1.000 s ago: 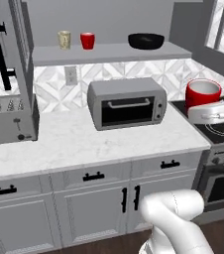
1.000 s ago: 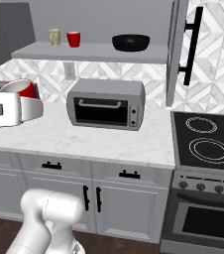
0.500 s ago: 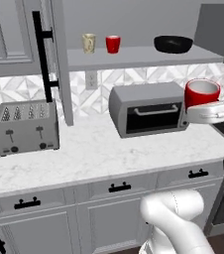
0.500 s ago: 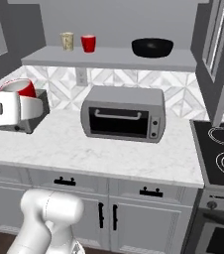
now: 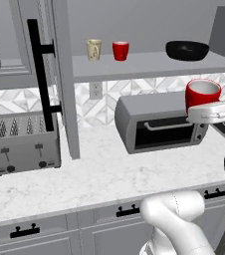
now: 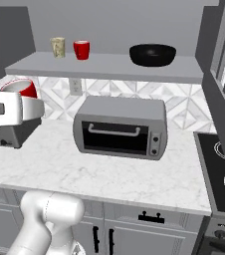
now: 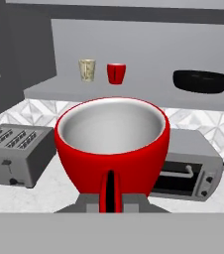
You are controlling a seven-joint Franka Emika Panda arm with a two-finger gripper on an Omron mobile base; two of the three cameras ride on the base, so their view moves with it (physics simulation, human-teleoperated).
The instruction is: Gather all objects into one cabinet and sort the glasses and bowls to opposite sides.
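Holding level above the desk (image 5: 99, 174), the tool (image 5: 210, 110) is closed on a glossy red cup (image 5: 202, 93) with a white inside, upright and in front and to the left of the toaster oven (image 5: 159, 124). On the plain grey cabinet shelf (image 5: 149, 66) above that oven stand a cream patterned cup (image 5: 93, 50), just beside it a second red cup (image 5: 120, 50), and well right a wide, shallow black bowl (image 5: 187, 50). No writing is legible.
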